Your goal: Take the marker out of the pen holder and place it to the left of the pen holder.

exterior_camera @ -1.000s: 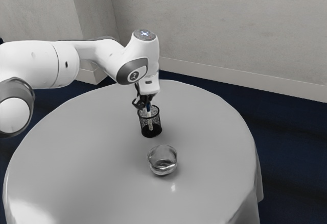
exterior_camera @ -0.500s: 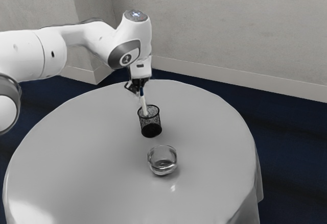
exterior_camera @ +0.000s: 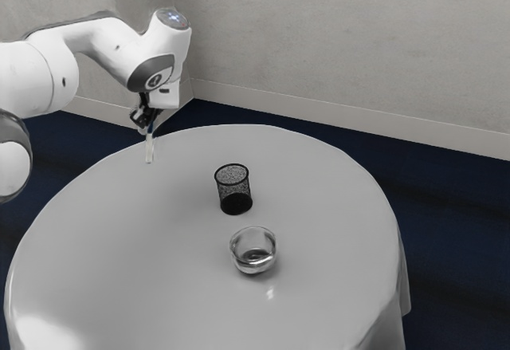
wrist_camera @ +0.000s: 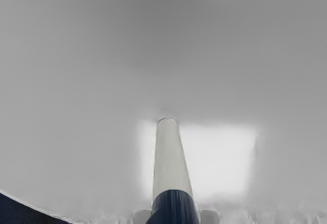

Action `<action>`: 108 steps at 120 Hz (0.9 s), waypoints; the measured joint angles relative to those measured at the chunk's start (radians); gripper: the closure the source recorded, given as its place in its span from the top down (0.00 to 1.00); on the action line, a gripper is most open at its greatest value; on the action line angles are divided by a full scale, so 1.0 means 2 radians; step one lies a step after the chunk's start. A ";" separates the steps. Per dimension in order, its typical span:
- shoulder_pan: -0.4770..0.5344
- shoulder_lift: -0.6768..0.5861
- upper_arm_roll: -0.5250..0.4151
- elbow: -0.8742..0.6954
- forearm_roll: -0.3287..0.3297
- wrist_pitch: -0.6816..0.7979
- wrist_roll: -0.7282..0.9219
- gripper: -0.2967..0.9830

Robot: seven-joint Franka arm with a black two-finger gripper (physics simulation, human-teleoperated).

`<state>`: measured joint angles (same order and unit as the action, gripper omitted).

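Observation:
My gripper [exterior_camera: 150, 125] is shut on the marker [exterior_camera: 149, 149], which hangs below it, white end down, near the table's far-left edge in the exterior view. The black mesh pen holder [exterior_camera: 233, 190] stands upright on the table, apart from the marker, near the exterior view's middle. In the wrist view the marker [wrist_camera: 171, 157] shows its white barrel and dark blue part, with the gripper [wrist_camera: 176, 217] fingertips on either side of the blue part.
A clear glass bowl [exterior_camera: 253, 251] sits on the round grey table [exterior_camera: 143, 246], nearer the camera than the pen holder. The table's curved edge shows in a lower corner of the wrist view. A wall stands behind the table.
The gripper rose and drew the marker up out of the pen holder, then carried it toward the exterior view's left. Pen holder and bowl stayed where they were.

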<state>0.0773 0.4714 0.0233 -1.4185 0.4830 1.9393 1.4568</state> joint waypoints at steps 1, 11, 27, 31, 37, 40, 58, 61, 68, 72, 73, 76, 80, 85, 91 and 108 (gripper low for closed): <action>0.000 0.003 0.000 -0.001 0.008 0.001 -0.001 0.16; 0.000 0.033 0.002 -0.006 0.078 0.012 -0.013 0.15; 0.000 0.065 0.003 -0.007 0.162 0.023 -0.042 0.15; 0.000 0.072 0.004 -0.007 0.173 0.025 -0.050 0.15; 0.000 0.082 0.004 -0.008 0.186 0.026 -0.063 0.15; 0.000 0.086 0.004 -0.008 0.191 0.027 -0.069 0.15; 0.000 0.097 0.004 -0.010 0.205 0.030 -0.104 0.19; 0.000 0.097 0.004 -0.012 0.205 0.029 -0.108 0.23; 0.000 0.097 0.004 -0.015 0.204 0.025 -0.119 0.34; 0.000 0.098 0.004 -0.016 0.203 0.023 -0.125 0.39; 0.000 0.098 0.004 -0.016 0.203 0.023 -0.126 0.41; 0.000 0.097 0.004 -0.016 0.203 0.022 -0.130 0.45; 0.000 0.097 0.003 -0.016 0.200 0.020 -0.135 0.50; 0.000 0.090 0.004 -0.015 0.185 0.017 -0.142 0.54; -0.004 0.047 0.004 -0.016 0.148 -0.007 -0.158 0.59; -0.051 -0.212 -0.016 -0.025 -0.028 -0.155 -0.264 0.68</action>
<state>-0.0257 0.0470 -0.0093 -1.4689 0.4271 1.6287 0.9280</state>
